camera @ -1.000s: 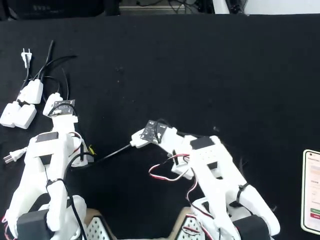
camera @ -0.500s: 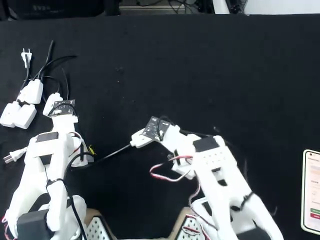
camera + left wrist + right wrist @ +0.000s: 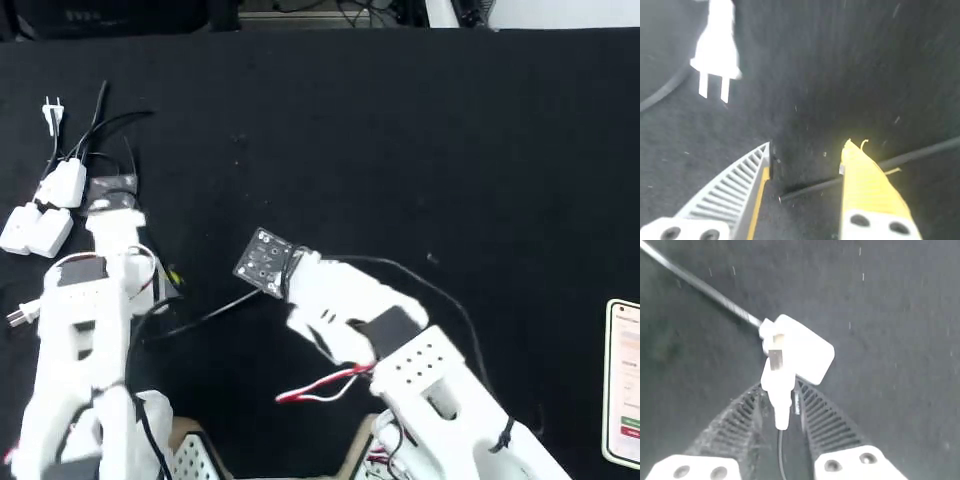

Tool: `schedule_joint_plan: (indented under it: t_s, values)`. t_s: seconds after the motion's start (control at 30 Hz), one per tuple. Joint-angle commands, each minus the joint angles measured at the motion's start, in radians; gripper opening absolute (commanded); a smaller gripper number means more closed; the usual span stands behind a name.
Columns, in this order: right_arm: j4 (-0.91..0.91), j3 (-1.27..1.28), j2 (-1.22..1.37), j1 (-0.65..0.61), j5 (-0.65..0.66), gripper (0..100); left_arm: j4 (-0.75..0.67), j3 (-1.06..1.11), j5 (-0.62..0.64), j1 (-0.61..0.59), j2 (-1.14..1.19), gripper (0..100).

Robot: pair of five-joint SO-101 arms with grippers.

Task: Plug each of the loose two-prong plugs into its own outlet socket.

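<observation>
The white plug [image 3: 776,410] is squeezed tight in our right gripper [image 3: 779,387], with its tip right up against the socket block [image 3: 807,357] on the black table [image 3: 900,300], and we see our left gripper [image 3: 807,150] spread wide over a black cable [image 3: 810,186], near a loose plug [image 3: 715,47].

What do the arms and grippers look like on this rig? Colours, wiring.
The left arm and right arm are white plastic with black servo blocks. The right arm carries loose red and white wires. Left gripper: one grey ribbed finger, one yellow-covered finger. Right gripper: dark ribbed fingers on white bases.
</observation>
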Motion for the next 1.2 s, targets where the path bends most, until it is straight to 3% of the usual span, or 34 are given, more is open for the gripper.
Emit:
schedule_joint_plan:
  t_s: [0.0, 0.2, 0.4, 0.6, 0.77, 0.9, 1.17]
  values:
    - [-0.123, 0.008, -0.031, -0.071, -0.074, 1.0, 0.014, -0.038, 0.063, 0.048, -0.206, 23]
    - [-0.195, 0.012, 0.005, -0.178, -0.133, 1.0, -0.041, 0.116, 0.112, 0.117, -0.476, 23]
    - [-0.219, -0.091, 0.22, -0.229, -0.184, 1.0, -0.077, 0.242, 0.112, 0.117, -0.669, 23]
    - [-0.221, -0.147, 0.312, -0.238, -0.272, 1.0, -0.077, 0.346, 0.114, 0.125, -0.839, 23]
    - [-0.221, -0.147, 0.314, -0.238, -0.279, 1.0, -0.071, 0.43, 0.106, 0.239, -0.988, 23]
    - [-0.236, -0.14, 0.318, -0.238, -0.281, 1.0, -0.068, 0.496, 0.106, 0.263, -1.117, 23]
    - [-0.25, -0.125, 0.32, -0.292, -0.281, 1.0, -0.071, 0.519, 0.104, 0.329, -1.129, 23]
